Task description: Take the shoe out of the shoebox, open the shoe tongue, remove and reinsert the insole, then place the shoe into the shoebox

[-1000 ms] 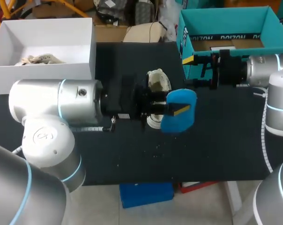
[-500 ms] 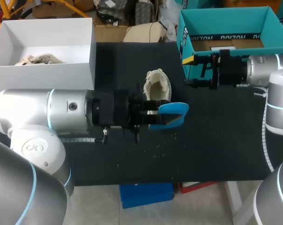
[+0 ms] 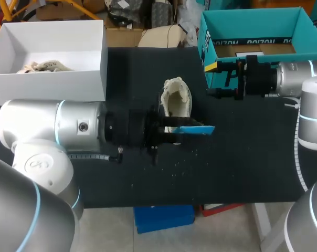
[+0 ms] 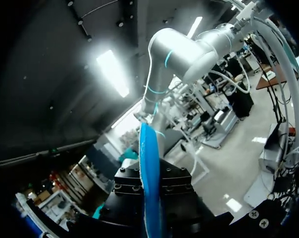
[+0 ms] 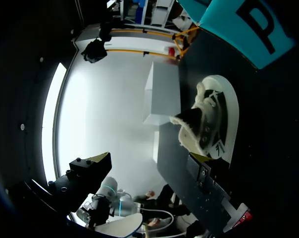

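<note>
Gripping the blue insole (image 3: 196, 129) edge-on are the left jaws; right jaws gape empty.

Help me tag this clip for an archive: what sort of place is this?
Probably a robotics lab bench: a left arm and right arm hang over a black table with a cream shoe and teal shoebox, and the left gripper holds a blue insole.
</note>
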Controlling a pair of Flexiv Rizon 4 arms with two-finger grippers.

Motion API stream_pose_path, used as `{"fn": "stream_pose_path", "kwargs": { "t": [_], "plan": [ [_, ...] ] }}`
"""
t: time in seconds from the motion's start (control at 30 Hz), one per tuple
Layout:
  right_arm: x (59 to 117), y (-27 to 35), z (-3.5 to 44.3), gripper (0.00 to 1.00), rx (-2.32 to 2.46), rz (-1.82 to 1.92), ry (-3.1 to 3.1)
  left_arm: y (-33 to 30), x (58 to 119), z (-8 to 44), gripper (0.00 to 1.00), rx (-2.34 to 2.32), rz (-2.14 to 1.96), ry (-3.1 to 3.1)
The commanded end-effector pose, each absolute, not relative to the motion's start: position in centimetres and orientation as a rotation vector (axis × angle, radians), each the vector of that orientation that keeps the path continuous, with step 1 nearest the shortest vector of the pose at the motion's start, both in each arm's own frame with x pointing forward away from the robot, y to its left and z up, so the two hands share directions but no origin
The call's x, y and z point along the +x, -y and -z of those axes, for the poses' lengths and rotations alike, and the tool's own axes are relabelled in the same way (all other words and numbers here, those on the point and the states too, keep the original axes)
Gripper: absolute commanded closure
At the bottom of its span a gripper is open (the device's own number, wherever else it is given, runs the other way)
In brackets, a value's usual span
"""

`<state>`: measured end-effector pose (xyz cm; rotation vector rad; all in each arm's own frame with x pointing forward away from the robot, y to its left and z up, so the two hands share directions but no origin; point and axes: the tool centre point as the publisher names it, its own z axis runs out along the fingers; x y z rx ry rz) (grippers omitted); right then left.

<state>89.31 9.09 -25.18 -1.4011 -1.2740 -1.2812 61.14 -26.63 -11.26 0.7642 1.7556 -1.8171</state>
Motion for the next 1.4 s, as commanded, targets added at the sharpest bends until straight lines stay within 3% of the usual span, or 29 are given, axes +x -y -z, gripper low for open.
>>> {"fn": "stream_pose_path", "kwargs": {
  "t": [0.03, 0.27, 1.03, 1.4],
  "plan": [
    [89.3, -9.3, 25.3, 0.0, -1.404, 1.284, 1.273, 25.3, 61.9, 13.8, 1.0, 1.025, 1.798, -1.479],
    [89.3, -9.3, 25.3, 0.0, -1.404, 1.284, 1.273, 24.5, 64.0, 17.6, 1.0, 1.255, 1.646, -1.445],
    [89.3, -9.3, 25.3, 0.0, -1.404, 1.284, 1.273, 24.5, 64.0, 17.6, 1.0, 1.255, 1.646, -1.445],
    [89.3, -9.3, 25.3, 0.0, -1.404, 1.284, 1.273, 25.6, 61.8, 17.9, 1.0, 1.422, 1.344, -1.13]
  ]
}}
